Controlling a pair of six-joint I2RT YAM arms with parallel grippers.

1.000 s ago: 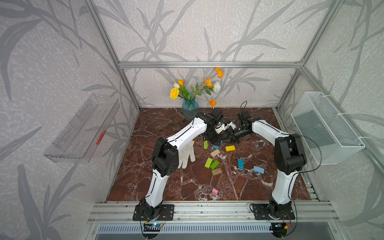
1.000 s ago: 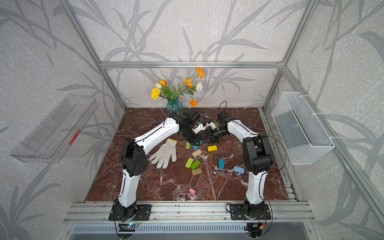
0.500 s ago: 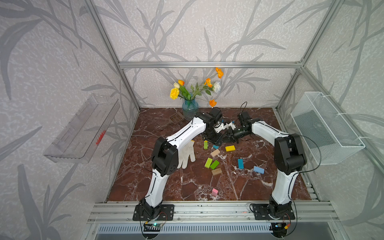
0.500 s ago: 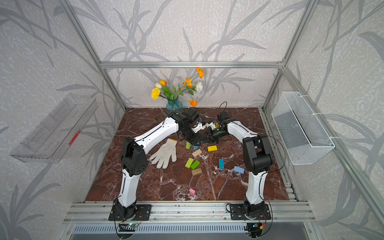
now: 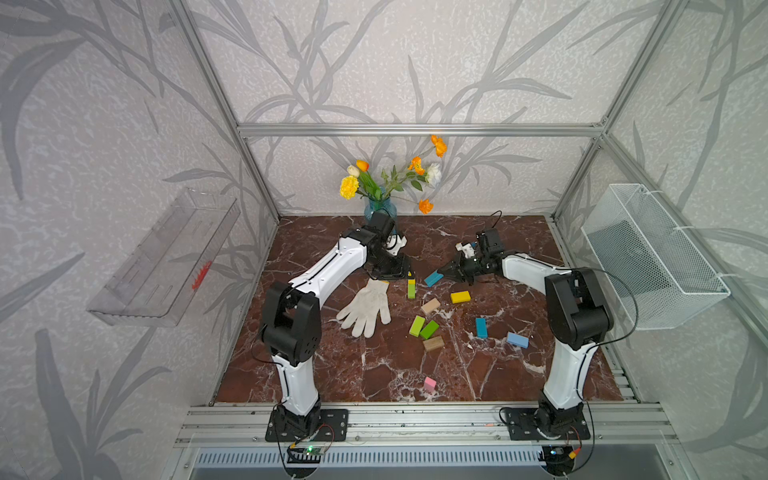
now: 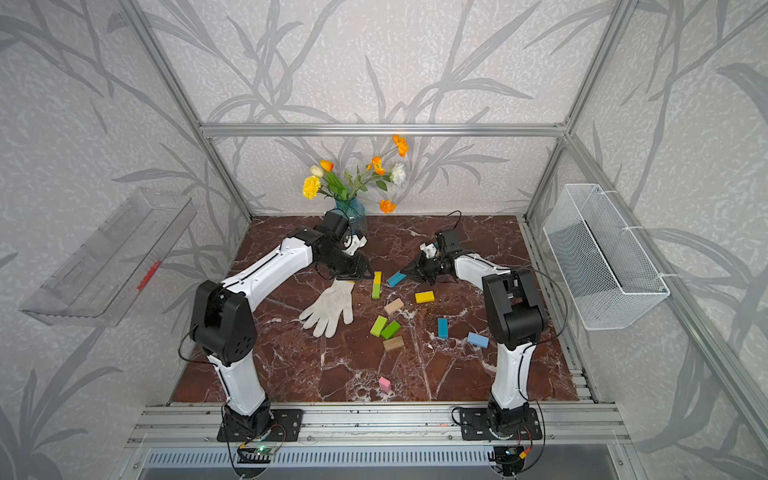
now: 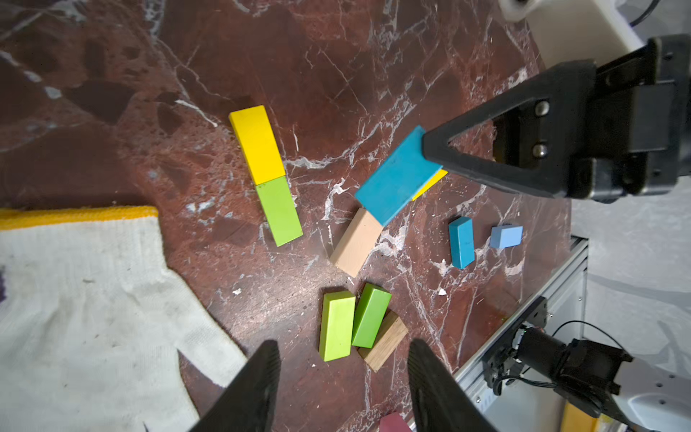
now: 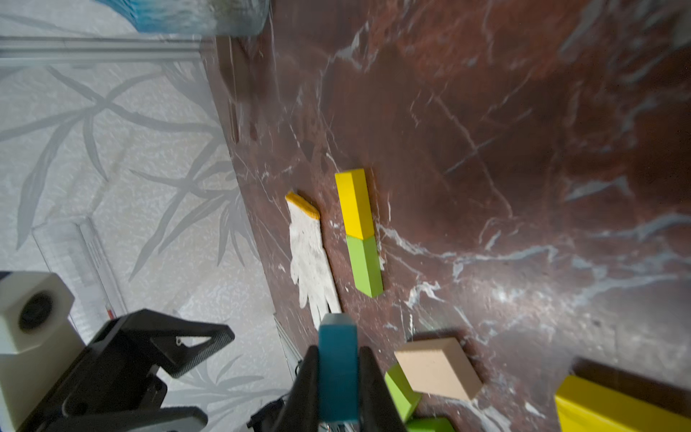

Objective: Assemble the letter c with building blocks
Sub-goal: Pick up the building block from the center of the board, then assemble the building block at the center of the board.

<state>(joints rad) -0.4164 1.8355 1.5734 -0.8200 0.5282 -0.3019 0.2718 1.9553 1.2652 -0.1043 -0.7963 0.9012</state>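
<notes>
Glove (image 5: 368, 307) lies flat on the table (image 5: 332, 374), cuff toward the vase (image 5: 379, 210) w/ flowers (image 5: 390, 178). L gripper (image 7: 342, 348) hangs just by the glove's cuff, jaws apart, nothing in them.

Right beside the cuff, on the R arm's side, a yellow block (image 5: 411, 279) and a green block (image 5: 411, 289) lie end to end, touching, in one straight line. A bit further from the glove on that side, R gripper (image 8: 338, 374) is clamped on a blue block (image 5: 433, 278), tilted and lifted off the table.

A pale wood block (image 5: 430, 306) lies between the glove and a 2nd yellow block (image 5: 460, 296). Near the glove's fingertips 2 more green blocks (image 5: 417, 326) lie side by side, touching, w/ a dark wood block (image 5: 433, 343) at their end.

Well apart from the glove: a 2nd blue block (image 5: 481, 327), a light blue block (image 5: 517, 340), and a pink block (image 5: 429, 384) alone.

On the walls: a wire basket (image 5: 652, 257) and a clear shelf (image 5: 166, 257).

Count: 11 blocks = 2 yellow, 3 green, 2 blue, 1 light blue, 2 wood, 1 pink. Also 1 glove, 1 vase.
</notes>
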